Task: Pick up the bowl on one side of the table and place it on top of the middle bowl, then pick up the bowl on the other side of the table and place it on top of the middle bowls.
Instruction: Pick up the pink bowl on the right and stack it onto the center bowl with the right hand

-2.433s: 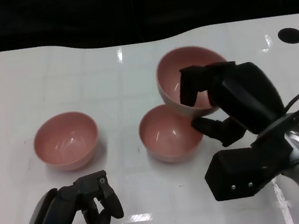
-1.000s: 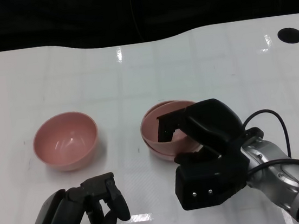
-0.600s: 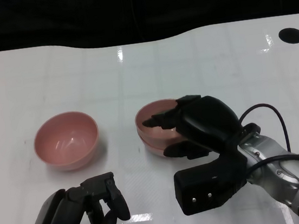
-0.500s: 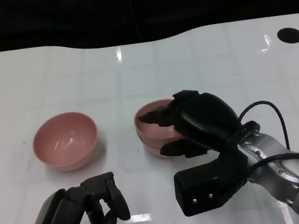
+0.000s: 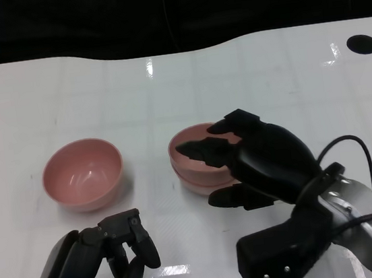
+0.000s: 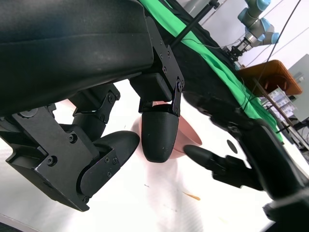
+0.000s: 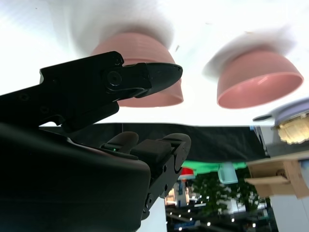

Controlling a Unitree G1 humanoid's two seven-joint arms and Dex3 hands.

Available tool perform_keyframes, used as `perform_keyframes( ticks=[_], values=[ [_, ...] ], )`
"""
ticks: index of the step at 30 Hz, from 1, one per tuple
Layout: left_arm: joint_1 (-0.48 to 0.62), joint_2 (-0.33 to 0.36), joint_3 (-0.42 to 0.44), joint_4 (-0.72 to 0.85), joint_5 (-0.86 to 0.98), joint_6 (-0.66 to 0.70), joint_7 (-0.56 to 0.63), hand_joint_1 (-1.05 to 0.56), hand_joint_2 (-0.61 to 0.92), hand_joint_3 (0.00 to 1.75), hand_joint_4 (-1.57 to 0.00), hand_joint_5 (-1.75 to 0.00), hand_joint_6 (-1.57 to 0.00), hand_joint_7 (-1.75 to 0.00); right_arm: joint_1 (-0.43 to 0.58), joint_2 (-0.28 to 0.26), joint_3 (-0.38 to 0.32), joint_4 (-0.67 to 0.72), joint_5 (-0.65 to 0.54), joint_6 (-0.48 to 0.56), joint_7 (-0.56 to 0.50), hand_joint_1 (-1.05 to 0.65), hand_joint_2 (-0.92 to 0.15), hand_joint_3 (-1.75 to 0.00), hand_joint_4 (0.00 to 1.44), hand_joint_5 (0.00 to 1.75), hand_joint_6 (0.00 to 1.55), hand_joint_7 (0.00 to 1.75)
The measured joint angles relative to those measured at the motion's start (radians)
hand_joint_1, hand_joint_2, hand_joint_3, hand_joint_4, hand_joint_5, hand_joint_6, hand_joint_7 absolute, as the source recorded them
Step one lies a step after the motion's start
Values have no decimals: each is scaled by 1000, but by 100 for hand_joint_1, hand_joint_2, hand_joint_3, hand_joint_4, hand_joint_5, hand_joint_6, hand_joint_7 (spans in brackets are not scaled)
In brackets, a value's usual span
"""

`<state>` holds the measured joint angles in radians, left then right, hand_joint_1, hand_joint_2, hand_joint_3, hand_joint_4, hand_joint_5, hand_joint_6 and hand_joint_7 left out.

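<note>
The right hand (image 5: 253,161) has let go, fingers now spread over the stacked bowls (image 5: 193,172), where moments ago it gripped the upper bowl's rim. That bowl sits nested in the middle one, so the first placement looks complete. To their left, well apart, the remaining bowl (image 5: 82,174) waits; near it hangs the left hand (image 5: 112,260), fingers curled, empty.
</note>
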<state>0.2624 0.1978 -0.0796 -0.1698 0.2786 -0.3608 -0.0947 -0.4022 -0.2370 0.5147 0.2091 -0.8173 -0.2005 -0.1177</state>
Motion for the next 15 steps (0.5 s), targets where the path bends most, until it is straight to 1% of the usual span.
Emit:
perform_keyframes(
  ticks=[4,9,11,12,15],
  values=[
    [0,3,2,0,-12,0,0,-9,32,147,-88,-171,-80,-149,80,-42,-44,-111,25,-20,5,-69,-92,-34,0,77,37,0],
    [-2,6,3,0,-18,-1,0,-10,30,149,-89,-170,-81,-149,177,-87,-97,-213,73,-48,28,-62,-92,-26,0,74,34,0],
    [-3,7,3,0,-19,-1,0,-10,30,150,-90,-170,-81,-149,214,-98,-123,-242,107,-69,37,-58,-92,-21,0,75,35,1],
    [-4,7,4,0,-19,-1,0,-11,30,150,-90,-170,-81,-149,236,-105,-138,-257,127,-85,38,-56,-92,-17,2,79,38,2],
    [-4,9,7,1,-20,-1,0,-10,30,150,-90,-169,-81,-149,292,-121,-176,-270,172,-151,30,-52,-92,-11,6,83,43,5]
  ],
)
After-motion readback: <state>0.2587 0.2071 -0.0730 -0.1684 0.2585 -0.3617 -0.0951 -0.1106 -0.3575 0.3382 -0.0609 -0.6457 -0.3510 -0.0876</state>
